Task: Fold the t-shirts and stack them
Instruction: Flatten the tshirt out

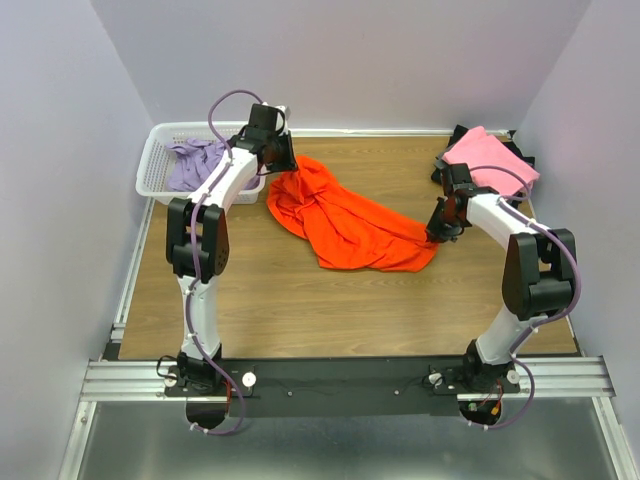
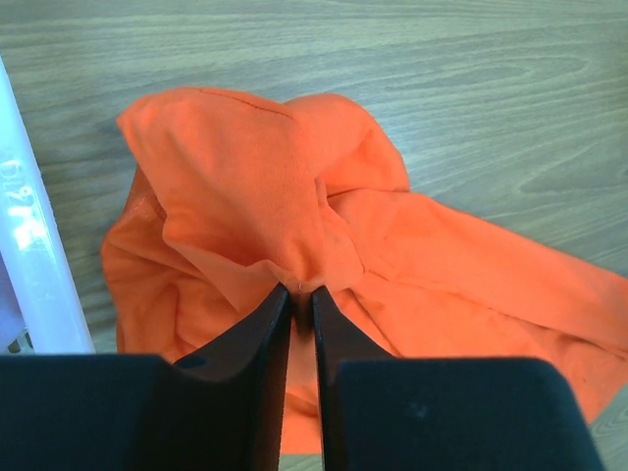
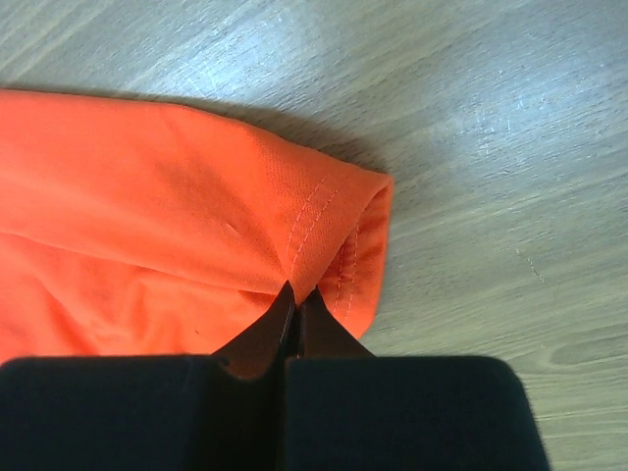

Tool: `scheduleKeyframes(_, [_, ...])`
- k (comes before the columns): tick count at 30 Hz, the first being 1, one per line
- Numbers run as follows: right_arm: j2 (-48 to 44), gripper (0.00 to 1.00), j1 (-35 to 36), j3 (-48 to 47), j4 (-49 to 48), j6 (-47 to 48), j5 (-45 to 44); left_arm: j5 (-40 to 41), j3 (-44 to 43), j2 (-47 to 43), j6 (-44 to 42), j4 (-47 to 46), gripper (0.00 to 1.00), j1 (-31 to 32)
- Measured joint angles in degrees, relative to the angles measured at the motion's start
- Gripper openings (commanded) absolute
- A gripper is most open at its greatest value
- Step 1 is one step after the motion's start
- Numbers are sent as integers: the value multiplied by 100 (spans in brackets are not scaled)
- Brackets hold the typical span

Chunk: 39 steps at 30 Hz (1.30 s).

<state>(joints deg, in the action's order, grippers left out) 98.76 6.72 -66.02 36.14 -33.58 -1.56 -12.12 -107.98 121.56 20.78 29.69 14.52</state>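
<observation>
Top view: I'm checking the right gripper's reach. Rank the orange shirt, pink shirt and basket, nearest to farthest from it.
1. Orange shirt, its right corner pinched in the right gripper.
2. Pink shirt, behind the gripper, far right.
3. Basket, far left corner.

1. White plastic lattice basket [image 1: 152,172]: located at the far left corner of the table.
2. Table [image 1: 330,310]: light brown wood-grain top, rectangular, enclosed on the left, far and right sides.
3. Walls [image 1: 60,150]: plain, pale lavender-grey panels.
4. Aluminium rail [image 1: 120,378]: runs left to right along the near table edge.
5. Black plate [image 1: 340,385]: mounted along the rail.
</observation>
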Motion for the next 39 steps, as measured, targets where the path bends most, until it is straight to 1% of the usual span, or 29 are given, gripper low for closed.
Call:
scheduleKeyframes(1, [0,4,0,4,0,0,0,0,17,-4,-2,2,22,0])
scheduleKeyframes(4, [-9,4,0,24,2,-2,2,2,81,-7,-9,2,0,0])
scheduleKeyframes(11, [-79,2,0,39,2,-2,35,-11,192,-133,39,-17,0,0])
scheduleKeyframes(14, [-83,2,-7,-164,107,22,44,-61,-94,-151,149,-7,0,0])
scheduleKeyframes(16, [-83,2,-42,-487,162,66,52,-105,-437,-144,245,0,0,0])
scheduleKeyframes(17, [-61,2,-76,-697,223,68,74,-155,-756,-133,293,17,0,-15])
scheduleKeyframes(22, [238,2,-439,-2452,354,157,142,-358,-1805,-138,581,-293,0,-44])
scheduleKeyframes(24, [286,2,-533,-2957,468,216,146,-413,-1934,-199,688,-466,0,-66])
scheduleKeyframes(27, [372,2,-636,-3978,544,315,144,-501,-1939,-356,857,-741,0,-120])
scheduleKeyframes(32, [367,2,-656,-5239,560,420,44,-546,-1628,-964,984,-1346,0,-173])
scheduleKeyframes(35, [269,2,-695,-5630,533,496,-146,-540,-1209,-1624,1023,-1836,0,-179])
scheduleKeyframes(39, [-136,2,-732,-5528,455,553,-424,-531,-748,-2470,1036,-2393,0,-177])
